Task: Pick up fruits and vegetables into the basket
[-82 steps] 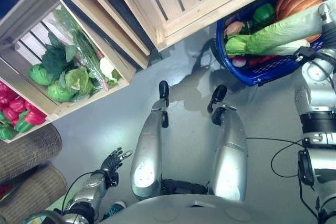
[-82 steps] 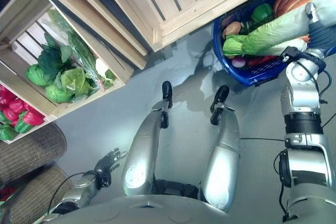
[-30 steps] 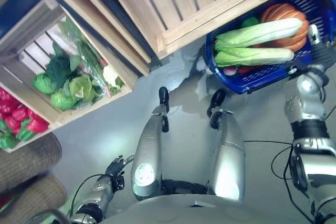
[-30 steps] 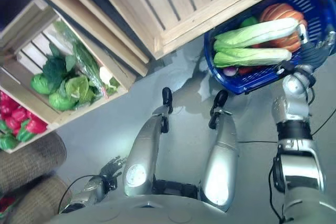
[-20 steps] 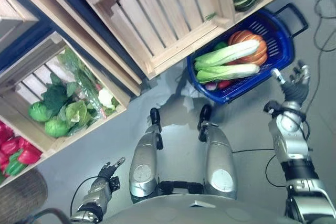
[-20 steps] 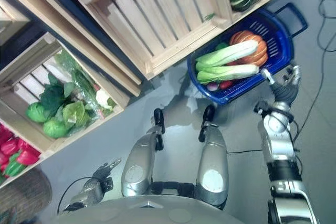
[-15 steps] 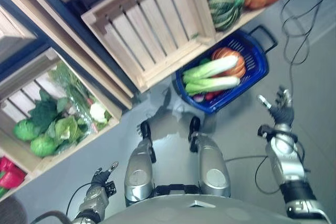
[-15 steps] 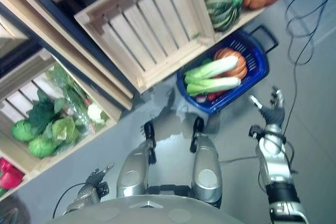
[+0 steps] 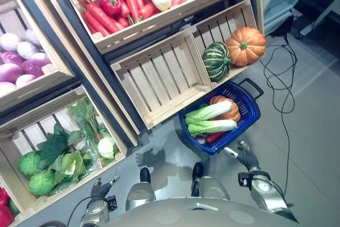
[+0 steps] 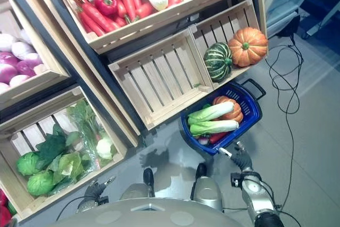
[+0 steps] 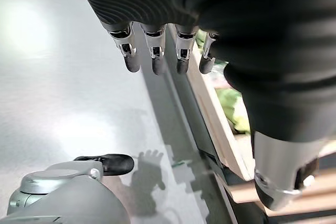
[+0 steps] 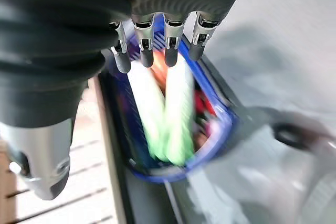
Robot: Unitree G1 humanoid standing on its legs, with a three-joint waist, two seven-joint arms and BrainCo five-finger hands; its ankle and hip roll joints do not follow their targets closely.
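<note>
Both the left hand (image 9: pixel 100 190) and right hand (image 10: pixel 242 159) hang spread (no legible writing), only the right one beside the blue basket (image 9: pixel 247 116).

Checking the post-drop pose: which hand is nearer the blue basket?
Right. The right hand hangs open just beside the blue basket, at its near rim. The left hand is open and far off, low by the crate of greens.

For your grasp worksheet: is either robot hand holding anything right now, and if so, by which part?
Nothing is held. The right hand hangs open beside the blue basket; the left hand is open over the floor.
</note>
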